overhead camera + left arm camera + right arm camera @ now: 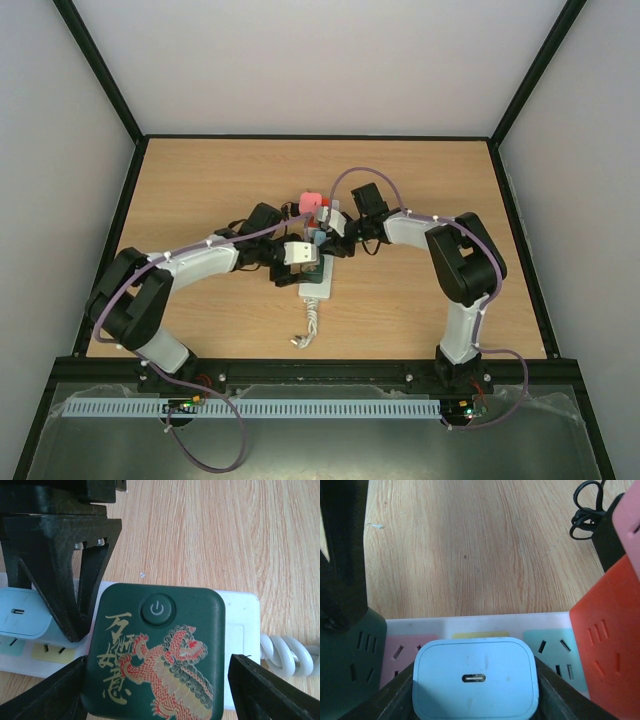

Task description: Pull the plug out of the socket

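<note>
Nearest the right wrist lens, the pale blue plug [475, 677] fills the bottom centre. It is seated in the socket [470, 625], the white strip crossing the frame just behind it. The right gripper [475, 695] pinches the plug, with a dark finger [395, 700] tight against each side.

In the left wrist view a green block [155, 655] sits on the strip at lower centre. The left gripper [157, 692] is spread astride it, and one finger stands just clear of the block's right edge, so nothing is clamped there. The coiled cord [290, 652] trails off at the right edge.

From above, the socket [318, 288] lies mid-table [200, 180] between the two arms.

The step in hand looks like the extraction itself. The pull should run straight off the socket face, along the pins, with no rocking. An orange block [607, 645] stands close on the plug's right, so a sideways twist could knock it. The strip is light and will probably rise with the plug unless the left arm bears down on it. A firm grip low on the plug should stop the fingers sliding off its smooth sides.
</note>
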Motion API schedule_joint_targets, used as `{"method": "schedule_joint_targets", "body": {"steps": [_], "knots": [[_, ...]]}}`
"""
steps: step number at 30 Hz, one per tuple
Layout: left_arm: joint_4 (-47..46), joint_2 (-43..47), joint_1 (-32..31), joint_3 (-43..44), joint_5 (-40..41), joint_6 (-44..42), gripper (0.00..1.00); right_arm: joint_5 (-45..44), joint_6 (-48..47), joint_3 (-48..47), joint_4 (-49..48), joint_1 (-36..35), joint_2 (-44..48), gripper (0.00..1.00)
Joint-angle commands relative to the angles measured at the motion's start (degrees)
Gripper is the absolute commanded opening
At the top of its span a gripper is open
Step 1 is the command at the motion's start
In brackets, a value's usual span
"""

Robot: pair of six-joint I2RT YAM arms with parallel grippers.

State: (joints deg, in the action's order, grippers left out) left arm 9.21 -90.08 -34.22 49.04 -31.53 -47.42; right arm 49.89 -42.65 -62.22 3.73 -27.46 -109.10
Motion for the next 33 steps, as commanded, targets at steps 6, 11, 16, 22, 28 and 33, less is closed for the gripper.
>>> {"method": "schedule_joint_targets", "body": {"steps": [6,11,16,22,28,33], "knots": [[-0.7,-2.8,-0.2,3.0,-3.6,-0.6,0.64,1.0,0.0,-0.6,0.1,-0.4,-1.6,0.36],[2.3,-2.7,0.9,4.8,-5.2,-1.7,0.51,1.2,1.6,-0.5,-0.2,-0.8,-2.3,0.28],[7.7,-1.6,3.3,6.4,-7.0,-5.5,0.43,-0.5,3.8,1.5,-3.0,-3.3,-2.6,0.26],[13.1,0.3,6.0,6.1,-8.0,-9.7,0.41,-1.9,7.9,1.8,-6.7,-5.1,-4.9,0.22],[9.5,3.3,5.6,2.9,-9.2,-7.2,0.40,-4.5,7.5,2.3,-7.0,-5.6,-7.1,0.20],[9.7,3.9,5.3,3.5,-11.1,-6.7,0.40,-7.1,5.6,3.3,-6.2,-5.6,-8.4,0.18]]}}
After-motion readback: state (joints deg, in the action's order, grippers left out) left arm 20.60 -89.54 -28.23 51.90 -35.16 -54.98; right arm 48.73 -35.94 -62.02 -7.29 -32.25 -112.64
